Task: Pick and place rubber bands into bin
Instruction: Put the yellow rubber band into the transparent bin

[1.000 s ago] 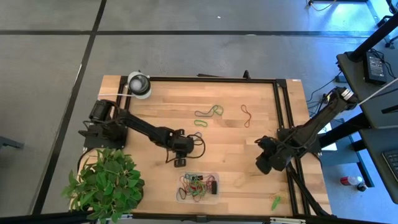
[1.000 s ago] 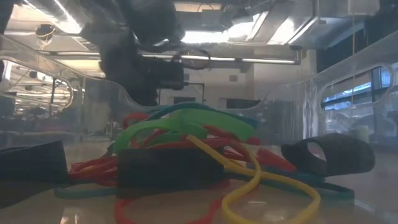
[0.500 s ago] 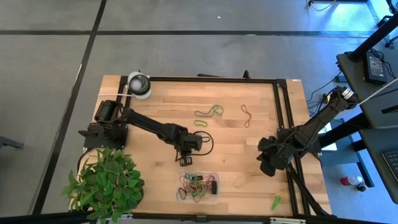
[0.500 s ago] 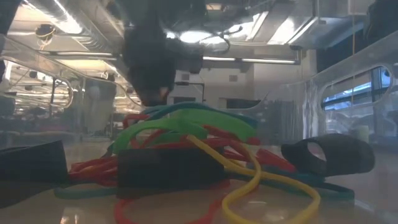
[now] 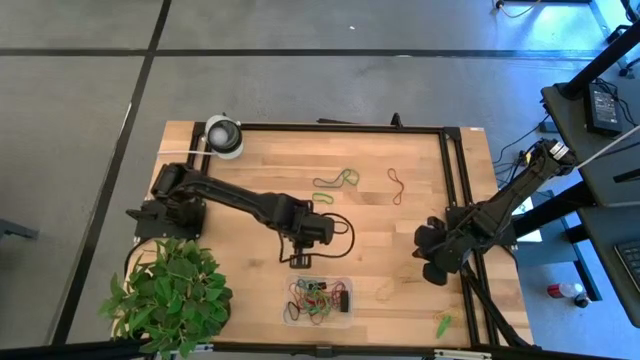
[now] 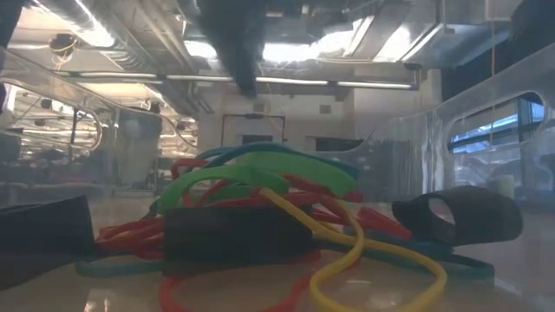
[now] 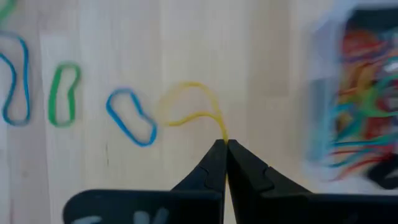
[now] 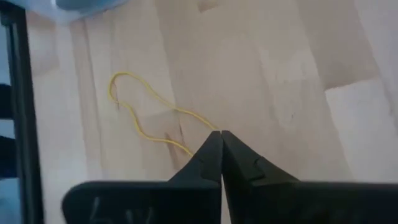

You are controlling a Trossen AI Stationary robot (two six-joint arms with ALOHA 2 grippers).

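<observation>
My left gripper (image 5: 300, 259) hangs over the table's middle, just on the far side of the bin (image 5: 343, 284), shut on a yellow rubber band (image 7: 189, 104). The bin is a clear tray near the front edge and holds several rubber bands (image 6: 260, 208) in red, green, yellow and blue. Loose bands lie flat on the wood: a green and blue cluster (image 5: 336, 180), a green one (image 5: 322, 197), a red one (image 5: 397, 185) and a pale yellow one (image 5: 385, 292). My right gripper (image 5: 436, 268) is shut at the table's right side, above that pale yellow band (image 8: 146, 112). My left gripper pinches the yellow band at one end of its loop (image 7: 221, 133), between the very tips of its two fingers. The fingers point steeply down. The rest of the band trails slack from the tips as an open loop.
A round white-and-grey object (image 5: 224, 135) sits at the far left corner and a potted plant (image 5: 170, 295) at the near left. Black frame rails (image 5: 455, 190) run along the right side. A green band (image 5: 443, 323) lies near the front right corner.
My left gripper has shut on the yellow band and risen, drifting a little toward the table's right edge; in the low view it has climbed away from the bin. My right gripper has stayed in place and rolled about its own pointing line.
</observation>
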